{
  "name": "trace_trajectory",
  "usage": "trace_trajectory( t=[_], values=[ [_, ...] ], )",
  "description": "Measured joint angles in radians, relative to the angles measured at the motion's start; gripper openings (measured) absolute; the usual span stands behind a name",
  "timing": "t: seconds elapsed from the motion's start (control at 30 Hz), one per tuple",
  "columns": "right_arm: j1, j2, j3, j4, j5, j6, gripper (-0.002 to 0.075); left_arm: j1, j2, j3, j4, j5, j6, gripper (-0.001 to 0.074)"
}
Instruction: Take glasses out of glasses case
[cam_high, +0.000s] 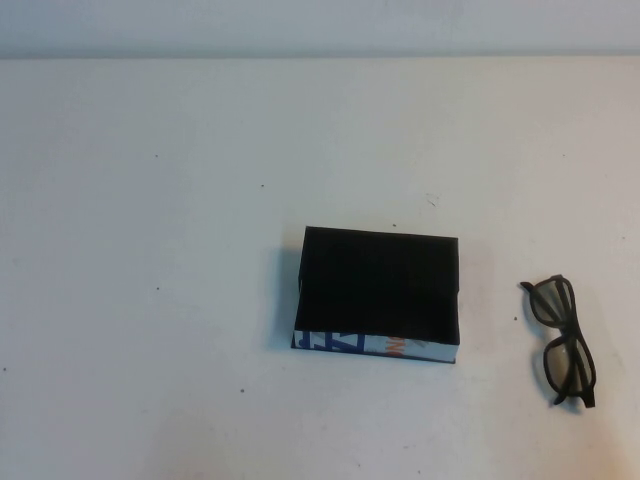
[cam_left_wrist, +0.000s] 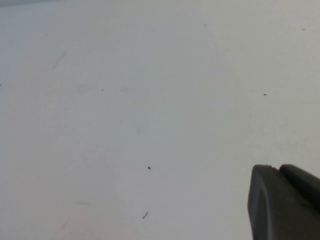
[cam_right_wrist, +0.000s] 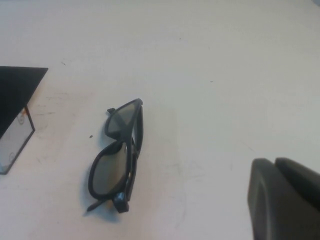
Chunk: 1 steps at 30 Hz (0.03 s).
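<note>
The glasses (cam_high: 562, 340) lie folded on the bare table (cam_high: 150, 200), out of the case (cam_high: 378, 293), close to the right edge and toward the near right corner. Their long axis runs from the near edge toward the far edge, slightly tilted, with the lenses facing the case. The case sits open near the middle of the table, a little toward the near edge, well apart from the glasses; its black inside looks empty and its white lettered wall faces the near edge. Judged from this, the taking-out is already done. The right gripper (cam_right_wrist: 285, 197) hangs above the table on the glasses' side, holding nothing; only one corner of it shows, so how wide it stands cannot be told. The right arm is clearly the nearer one. The left gripper (cam_left_wrist: 285, 200) hovers over bare table elsewhere, also empty-handed, its opening likewise hidden. Neither gripper shows in the high view.
</note>
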Motion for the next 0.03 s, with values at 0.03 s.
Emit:
trace_trajectory(
  t=[0.03],
  values=[
    [0.000,0.000,0.000,0.000,0.000,0.000,-0.0017,0.000,0.000,0.000,0.000,0.000,0.000,-0.0005]
  ],
)
